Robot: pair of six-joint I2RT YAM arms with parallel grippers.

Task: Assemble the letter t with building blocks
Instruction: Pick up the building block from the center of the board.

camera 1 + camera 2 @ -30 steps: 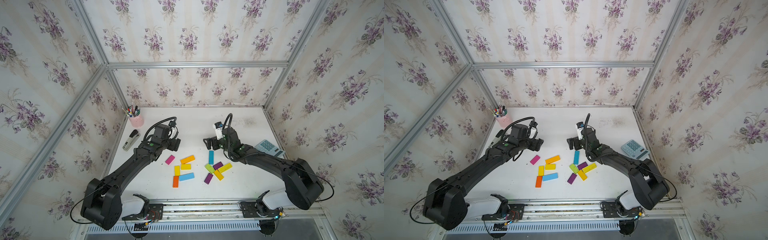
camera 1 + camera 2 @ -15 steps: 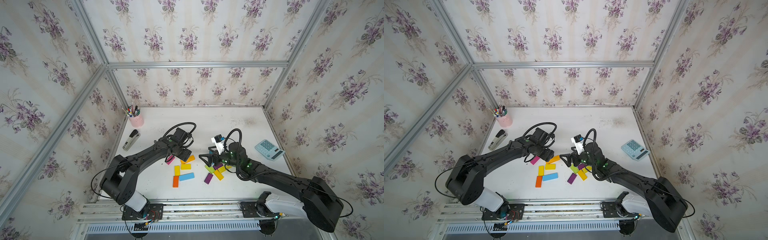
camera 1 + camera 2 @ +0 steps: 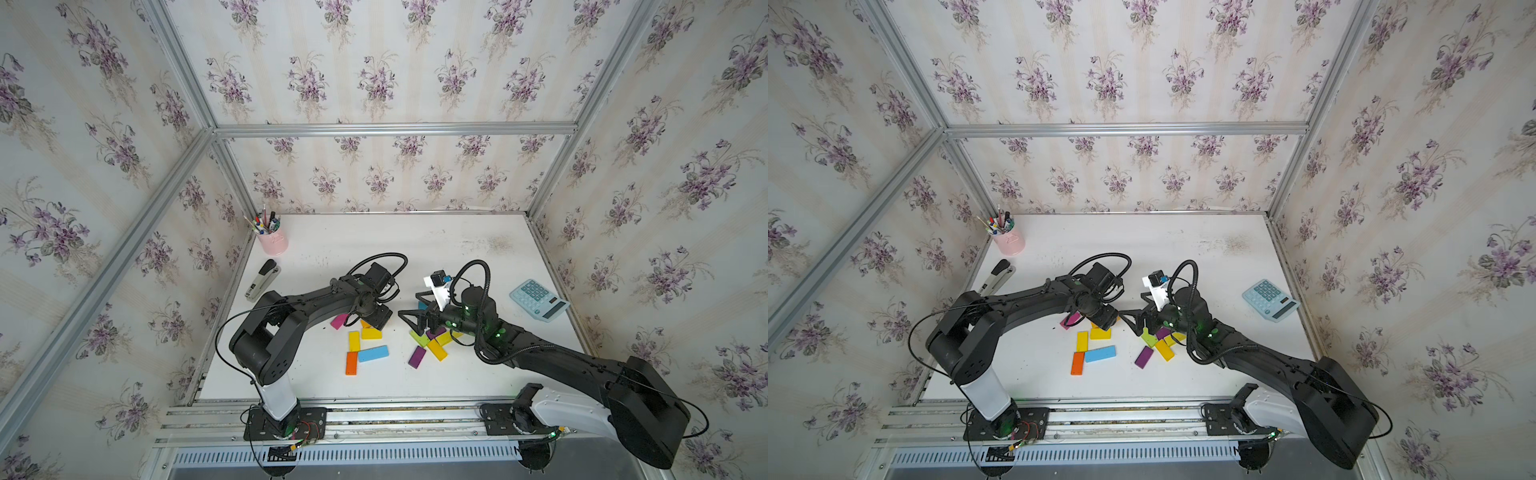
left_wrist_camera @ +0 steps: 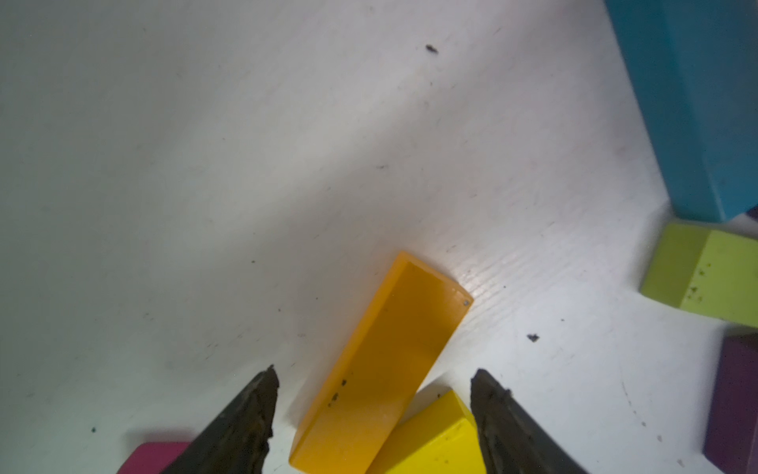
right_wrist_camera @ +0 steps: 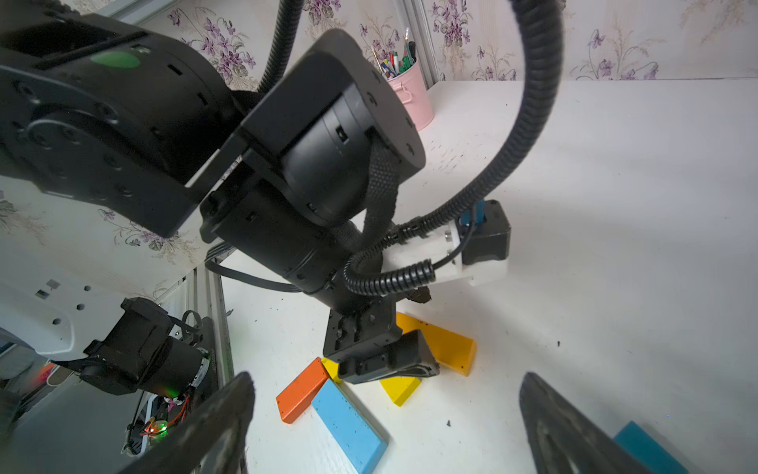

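Room: white table (image 3: 415, 249) lay open at 12 o'clock of the building blocks (image 3: 373, 353), scattered front-centre | Arms: both bent inward; left gripper (image 4: 373, 373), jaws parted, straddled an amber block (image 4: 381, 349) without touching; right gripper (image 5: 387, 379) spread wide, holding nothing | Container: pink cup (image 3: 273, 243) at 10 o'clock held pens (image 3: 266, 220).

An amber block (image 4: 381, 365) lies flat on the desk (image 4: 205, 164) between the left gripper's (image 4: 374, 374) spread jaws, touching a yellow block (image 4: 434, 443). A magenta block (image 4: 151, 455) sits just outside one jaw. A teal block (image 4: 697, 102), a lime block (image 4: 713, 279) and a purple block (image 4: 734, 402) lie beyond the other jaw.
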